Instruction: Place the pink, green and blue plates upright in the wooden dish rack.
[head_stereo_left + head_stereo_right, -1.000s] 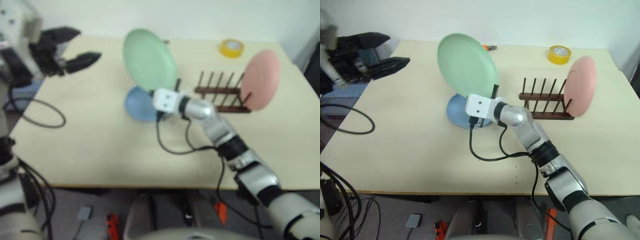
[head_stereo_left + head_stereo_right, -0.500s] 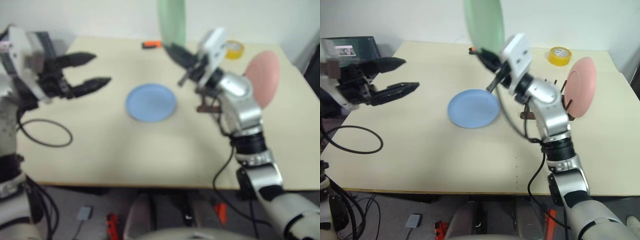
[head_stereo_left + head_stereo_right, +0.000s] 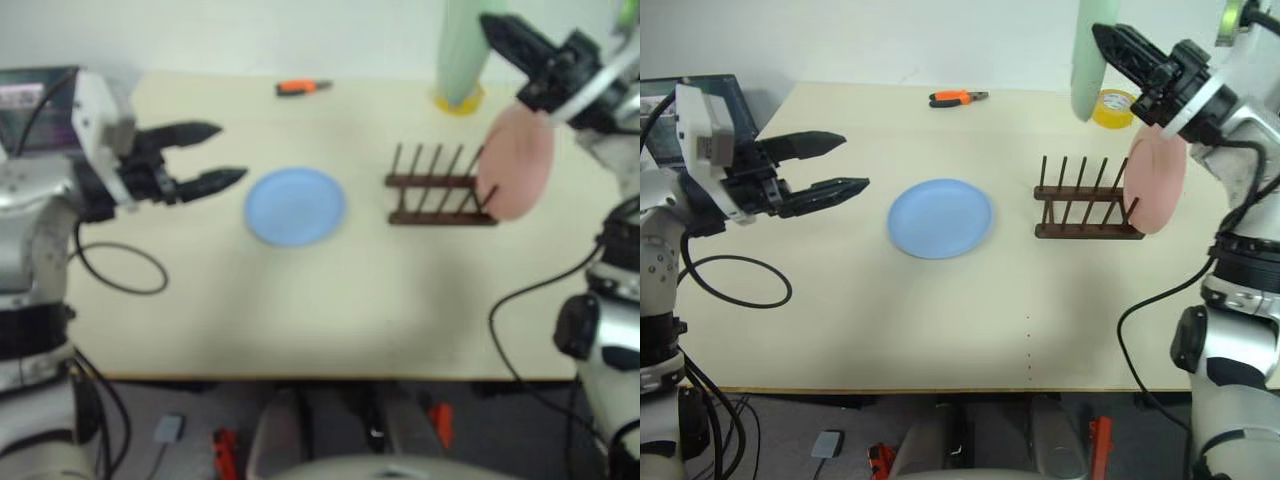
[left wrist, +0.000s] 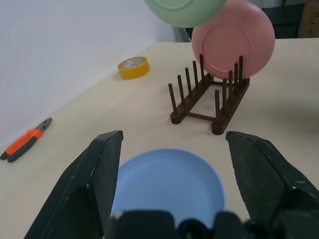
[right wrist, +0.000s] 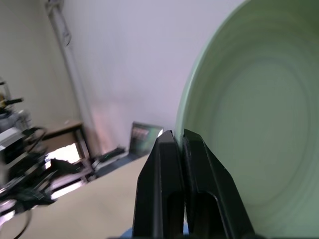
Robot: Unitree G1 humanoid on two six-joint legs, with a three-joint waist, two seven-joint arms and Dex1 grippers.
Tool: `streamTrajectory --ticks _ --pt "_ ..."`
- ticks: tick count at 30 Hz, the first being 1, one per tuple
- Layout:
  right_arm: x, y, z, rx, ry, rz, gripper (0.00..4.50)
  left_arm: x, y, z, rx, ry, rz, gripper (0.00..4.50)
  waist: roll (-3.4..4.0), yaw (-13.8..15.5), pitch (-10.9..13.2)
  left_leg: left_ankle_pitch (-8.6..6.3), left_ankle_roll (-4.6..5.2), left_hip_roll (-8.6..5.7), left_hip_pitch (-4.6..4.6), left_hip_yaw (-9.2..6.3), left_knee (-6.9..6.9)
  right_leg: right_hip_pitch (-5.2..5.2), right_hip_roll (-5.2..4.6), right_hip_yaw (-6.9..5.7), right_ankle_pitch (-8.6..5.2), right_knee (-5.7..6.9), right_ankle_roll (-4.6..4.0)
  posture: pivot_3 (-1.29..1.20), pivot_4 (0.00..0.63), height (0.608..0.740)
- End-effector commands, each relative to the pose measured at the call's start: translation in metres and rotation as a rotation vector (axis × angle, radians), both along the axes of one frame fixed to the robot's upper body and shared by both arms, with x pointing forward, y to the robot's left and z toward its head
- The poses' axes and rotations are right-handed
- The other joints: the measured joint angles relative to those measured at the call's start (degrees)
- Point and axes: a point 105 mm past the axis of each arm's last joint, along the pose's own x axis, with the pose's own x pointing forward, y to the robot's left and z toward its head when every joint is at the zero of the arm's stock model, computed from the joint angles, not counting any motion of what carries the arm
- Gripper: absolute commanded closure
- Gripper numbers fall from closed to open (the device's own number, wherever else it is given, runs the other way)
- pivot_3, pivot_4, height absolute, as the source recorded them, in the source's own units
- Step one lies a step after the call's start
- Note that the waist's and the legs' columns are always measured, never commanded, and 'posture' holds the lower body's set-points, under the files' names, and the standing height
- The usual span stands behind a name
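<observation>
Right fingers (image 3: 1110, 40) pinch the pale green plate (image 3: 1087, 55) edge-on aloft; left fingers (image 3: 835, 163) spread apart.

- No text, brand, number or sign can be read anywhere.
- The yellow tape roll (image 4: 133, 67) on the counter (image 3: 940, 310) carries small print on its inner ring, too small to make out.
</observation>
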Motion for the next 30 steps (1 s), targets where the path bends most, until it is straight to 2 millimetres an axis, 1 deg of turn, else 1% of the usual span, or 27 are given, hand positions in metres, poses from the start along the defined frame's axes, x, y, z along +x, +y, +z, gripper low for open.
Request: streamTrajectory --ticks 1,5,15,17,21,25,30 --pt "-0.014 -0.003 -0.002 -0.002 0.04 0.094 4.5 -0.005 -0.002 0.005 0.007 -0.039 0.003 0.87 0.0 0.1 0.0 0.0 0.0 0.01 0.0 -0.03 -0.01 0.02 0.0 0.01 -0.03 -0.01 -0.01 0.0 0.15 0.74" --pt "-0.01 -0.008 -0.01 -0.045 0.069 0.068 4.5 -0.005 -0.001 0.004 0.01 -0.032 0.013 0.87 0.0 0.1 0.0 0.0 0.0 -0.01 -0.02 -0.05 -0.01 0.03 0.01 -0.01 -0.05 -0.02 0.01 0.0 0.15 0.74" --pt "0.001 -0.029 -0.018 -0.034 0.114 0.009 4.5 -0.006 0.0 -0.001 0.021 -0.014 0.028 0.87 -0.01 0.2 0.0 0.0 0.0 -0.04 -0.02 0.08 -0.01 0.04 -0.02 -0.04 0.01 -0.18 0.12 0.0 0.15 0.74" --pt "0.001 -0.03 -0.019 -0.034 0.119 0.011 4.5 -0.006 0.001 -0.001 0.022 -0.013 0.029 0.87 -0.01 0.2 0.0 0.0 0.0 -0.04 -0.03 0.07 -0.02 0.04 -0.01 -0.04 0.0 -0.18 0.11 0.0 0.15 0.74" --pt "0.006 -0.036 -0.028 -0.044 0.136 -0.029 4.5 -0.005 -0.001 -0.002 0.03 -0.006 0.03 0.87 -0.01 0.2 0.0 0.0 0.0 -0.04 -0.03 0.07 -0.02 0.04 0.0 -0.04 0.01 -0.18 0.11 0.0 0.15 0.74" --pt "0.007 -0.038 -0.031 -0.043 0.141 -0.035 4.5 -0.004 -0.002 -0.004 0.034 0.002 0.031 0.87 -0.01 0.2 0.0 0.0 0.0 -0.04 -0.03 0.09 -0.02 0.04 -0.01 -0.03 0.01 -0.18 0.12 0.0 0.15 0.74" --pt "0.008 -0.045 -0.039 -0.055 0.163 -0.051 4.5 -0.003 -0.006 -0.005 0.032 0.008 0.021 0.87 -0.01 0.2 0.0 0.0 0.0 -0.04 -0.03 0.06 -0.02 0.05 0.0 -0.05 0.01 -0.18 0.12 0.0 0.15 0.74"
